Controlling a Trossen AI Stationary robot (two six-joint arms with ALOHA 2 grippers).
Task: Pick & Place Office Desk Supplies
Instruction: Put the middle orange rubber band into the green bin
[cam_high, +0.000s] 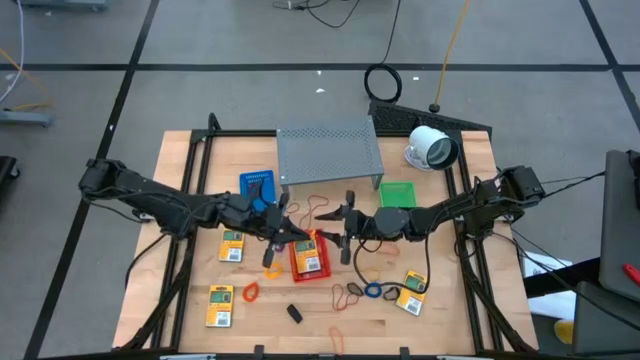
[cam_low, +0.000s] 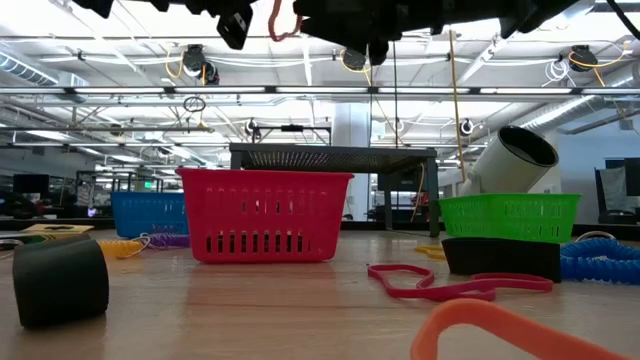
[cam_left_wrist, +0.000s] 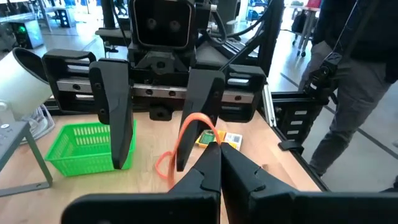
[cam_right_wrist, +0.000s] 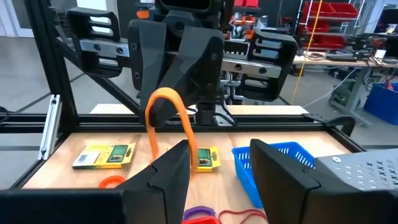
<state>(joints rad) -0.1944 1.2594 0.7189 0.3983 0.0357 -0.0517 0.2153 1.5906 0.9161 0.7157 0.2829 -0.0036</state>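
Above the red basket (cam_high: 309, 258), the left gripper (cam_left_wrist: 219, 163) pinches an orange rubber band (cam_left_wrist: 188, 134) in closed fingers; the right gripper (cam_right_wrist: 219, 163), jaws parted and empty, faces it.

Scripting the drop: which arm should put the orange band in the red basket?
Left. Its gripper has jaws shut on the orange band, close by the red basket. The right gripper faces it, jaws open, empty.
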